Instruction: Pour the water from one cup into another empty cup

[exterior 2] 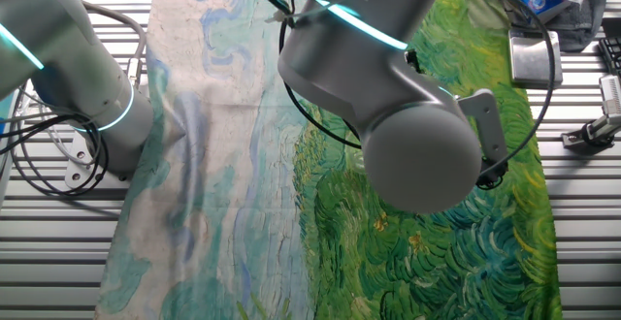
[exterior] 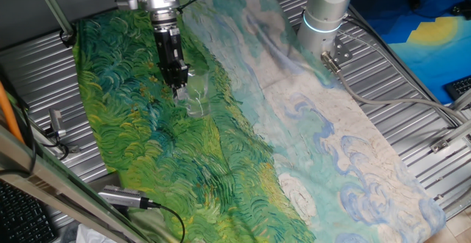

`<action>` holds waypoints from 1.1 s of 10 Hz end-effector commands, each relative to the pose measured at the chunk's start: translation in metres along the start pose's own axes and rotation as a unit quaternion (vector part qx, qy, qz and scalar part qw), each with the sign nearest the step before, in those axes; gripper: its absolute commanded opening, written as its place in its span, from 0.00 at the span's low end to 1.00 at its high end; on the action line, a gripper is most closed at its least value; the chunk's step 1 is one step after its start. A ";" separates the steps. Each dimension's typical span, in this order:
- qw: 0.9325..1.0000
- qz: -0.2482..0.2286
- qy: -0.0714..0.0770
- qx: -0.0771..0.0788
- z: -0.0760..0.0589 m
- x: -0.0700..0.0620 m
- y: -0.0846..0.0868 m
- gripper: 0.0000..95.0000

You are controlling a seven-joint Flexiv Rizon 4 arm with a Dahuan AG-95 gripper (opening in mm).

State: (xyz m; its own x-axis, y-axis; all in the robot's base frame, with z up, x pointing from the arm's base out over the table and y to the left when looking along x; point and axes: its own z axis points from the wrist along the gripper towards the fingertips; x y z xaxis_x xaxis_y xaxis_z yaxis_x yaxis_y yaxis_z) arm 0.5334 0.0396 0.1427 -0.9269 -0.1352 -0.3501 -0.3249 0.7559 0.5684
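One glass cup (exterior: pixel 197 99) just below the end effector (exterior: pixel 180 88), jaw state unclear.

The table was viewed from above in both views, from opposite sides. In one fixed view the gripper (exterior: pixel 181 90) was seen left of centre, over the painted cloth (exterior: pixel 221 147). In the other, the arm (exterior 2: pixel 408 136) was imaged close, blocking the tool; the cloth (exterior 2: pixel 223 165) was shared.

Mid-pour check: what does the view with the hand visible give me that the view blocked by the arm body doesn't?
Only the first shows the hand and the glass cup at its fingertips; whether it grips is unclear. Only the second shows the arm's big joint close up, hiding the cup, plus a metal box. Both share the painted cloth and the arm base.
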 end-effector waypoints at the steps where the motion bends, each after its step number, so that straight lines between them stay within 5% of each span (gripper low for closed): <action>1: 1.000 0.002 0.000 -0.002 -0.001 0.000 0.001 0.00; 11: 0.999 0.031 -0.004 -0.018 -0.003 -0.002 0.000 0.00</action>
State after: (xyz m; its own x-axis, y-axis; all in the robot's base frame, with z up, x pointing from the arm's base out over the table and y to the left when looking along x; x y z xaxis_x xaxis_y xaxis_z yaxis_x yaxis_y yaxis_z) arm 0.5350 0.0377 0.1446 -0.9442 -0.0830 -0.3188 -0.2727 0.7398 0.6151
